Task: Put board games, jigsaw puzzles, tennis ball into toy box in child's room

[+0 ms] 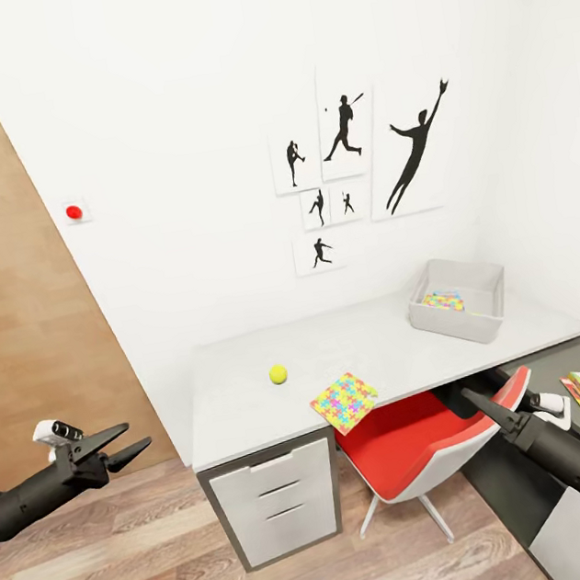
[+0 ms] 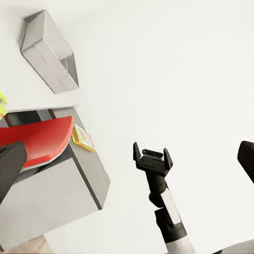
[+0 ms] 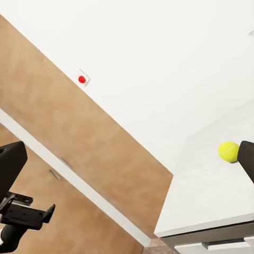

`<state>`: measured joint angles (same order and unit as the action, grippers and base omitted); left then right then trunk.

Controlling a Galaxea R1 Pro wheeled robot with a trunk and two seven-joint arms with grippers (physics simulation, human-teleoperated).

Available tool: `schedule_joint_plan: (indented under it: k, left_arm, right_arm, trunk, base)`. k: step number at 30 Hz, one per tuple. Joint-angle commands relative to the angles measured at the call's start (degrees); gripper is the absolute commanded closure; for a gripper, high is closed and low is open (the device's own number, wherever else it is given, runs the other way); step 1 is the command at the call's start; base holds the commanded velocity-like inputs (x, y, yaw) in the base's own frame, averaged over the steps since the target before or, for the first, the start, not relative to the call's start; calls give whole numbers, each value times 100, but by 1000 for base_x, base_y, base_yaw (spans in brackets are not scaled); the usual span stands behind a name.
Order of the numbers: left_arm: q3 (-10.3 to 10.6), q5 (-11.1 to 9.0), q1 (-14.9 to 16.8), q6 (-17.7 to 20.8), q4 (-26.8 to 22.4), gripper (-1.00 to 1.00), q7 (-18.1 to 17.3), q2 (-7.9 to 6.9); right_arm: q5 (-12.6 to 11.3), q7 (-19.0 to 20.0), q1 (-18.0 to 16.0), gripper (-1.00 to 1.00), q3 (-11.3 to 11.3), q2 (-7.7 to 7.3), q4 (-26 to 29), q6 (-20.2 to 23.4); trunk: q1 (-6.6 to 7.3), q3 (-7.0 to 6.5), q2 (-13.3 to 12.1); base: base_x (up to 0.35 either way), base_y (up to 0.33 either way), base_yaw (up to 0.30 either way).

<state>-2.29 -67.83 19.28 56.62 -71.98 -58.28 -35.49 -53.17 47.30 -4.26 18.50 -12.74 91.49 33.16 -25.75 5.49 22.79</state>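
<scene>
One jigsaw puzzle (image 1: pixel 443 301) inside toy box (image 1: pixel 457 300).

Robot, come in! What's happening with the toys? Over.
Both grippers open, empty: left gripper, right gripper. Tennis ball and one puzzle on table. Red chair in front.

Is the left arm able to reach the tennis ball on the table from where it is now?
Probably not yet. The left gripper, open and empty, hangs over the floor well short of the table, and the tennis ball lies further in on its top. Nothing blocks the way; the gap itself looks too wide.
</scene>
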Motion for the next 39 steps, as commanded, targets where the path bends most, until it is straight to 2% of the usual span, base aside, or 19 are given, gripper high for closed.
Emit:
schedule_joint_plan:
  k: [1,5,9,17,18,23,25,28,29,36,39]
  left_arm:
    - [0,32,5,24,0,-100,-13,-2]
    - [-6,190,5,24,0,-100,-20,63]
    - [-8,219,11,24,0,-100,-18,127]
    - [-5,226,14,24,0,-100,-7,152]
    - [-14,258,14,20,-36,-100,-1,201]
    - [-8,336,14,23,-94,-100,26,237]
    - [-5,535,17,28,-105,-100,207,268]
    - [-15,756,52,37,-115,-100,645,435]
    - [-17,773,59,38,-115,-100,725,469]
    - [-20,834,99,80,-119,-100,1879,851]
    - [-18,833,101,111,-121,-100,2187,965]
  right_arm:
    - [-35,-2,-5,-100,4,-1,0,42]
    - [-35,-24,-5,-100,5,-1,0,42]
    - [-35,-15,-5,-100,5,-1,0,40]
    - [-35,-10,-5,-100,5,-1,0,37]
    - [-35,-10,-5,-100,5,-5,0,41]
    - [-35,-10,-5,-100,5,-2,0,42]
    - [-35,-10,-5,-100,5,-1,0,42]
    - [-35,-10,-5,-100,5,-1,0,42]
    - [-35,-10,-5,-100,5,-1,0,42]
    - [-35,-10,-5,-100,12,-8,0,42]
    - [-35,-10,-5,-100,13,-9,0,42]
  trunk:
    - [-4,13,13]
    - [-4,13,13]
    - [-4,13,13]
    - [-4,13,13]
    - [-4,13,13]
    - [-4,12,13]
    - [-4,6,13]
    - [-4,-10,13]
    - [-4,-15,13]
    - [-4,-59,13]
    - [-4,-79,13]
  base:
    - [0,0,0]
    - [0,0,0]
    - [0,-14,0]
    - [0,-113,0]
    - [51,-172,0]
    - [86,-97,-3]
    - [101,-60,-98]
    - [99,-69,-177]
    - [78,-59,-199]
    - [19,-14,-214]
    - [2,-1,-218]
